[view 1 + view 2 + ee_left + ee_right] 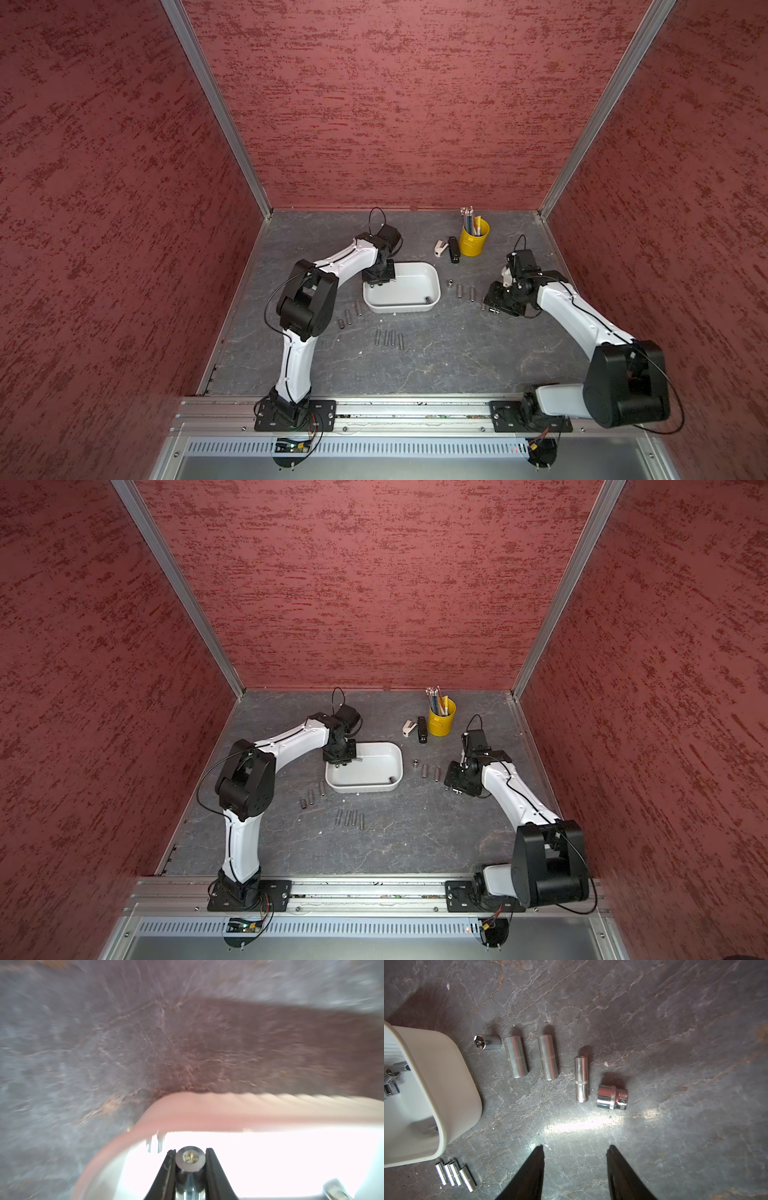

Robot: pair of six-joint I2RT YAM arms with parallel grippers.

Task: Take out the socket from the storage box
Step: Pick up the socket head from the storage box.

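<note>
The white storage box [437,286] [400,766] sits mid-table. My left gripper [379,284] [343,763] reaches into its left end. In the left wrist view the left gripper [190,1149] is shut on a chrome socket [190,1158] seen end-on, over the box floor and just inside the rim [207,1113]. That view is blurred. Another socket [427,299] [391,779] lies in the box's near right corner. My right gripper [492,309] [575,1147] hangs open over bare table to the right of the box [446,1084], with nothing between its fingers.
Loose sockets lie on the table: a row right of the box [459,291] [515,1056], a few left of it [349,316], several in front [388,337]. A yellow pencil bucket [473,241], a black stapler [454,249] and a staple remover [439,248] stand behind.
</note>
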